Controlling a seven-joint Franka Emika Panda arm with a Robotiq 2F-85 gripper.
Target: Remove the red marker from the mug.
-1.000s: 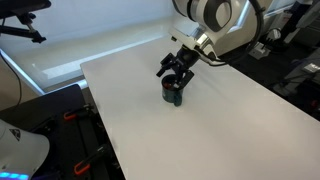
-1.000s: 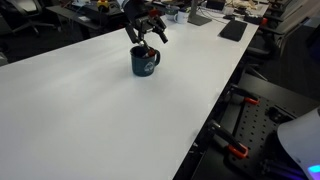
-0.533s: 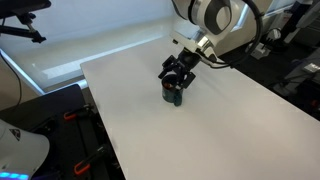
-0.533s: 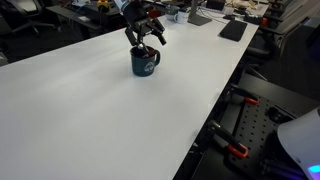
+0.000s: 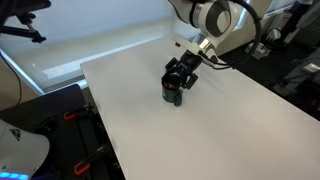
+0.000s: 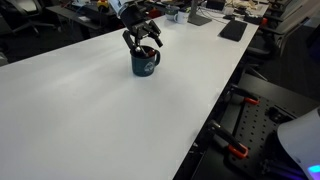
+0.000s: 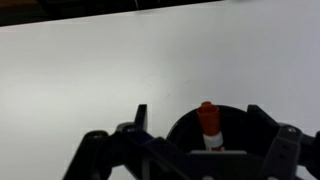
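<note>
My gripper [image 7: 197, 114] stands open, empty, astride the red marker [image 7: 207, 122]; I centre, then close above the mug [image 6: 145, 63] rim.

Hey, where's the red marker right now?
The red marker sits inside the mug on the white table, its tip poking above the rim. In the wrist view it shows between the two sides of the open end effector just above.
</note>
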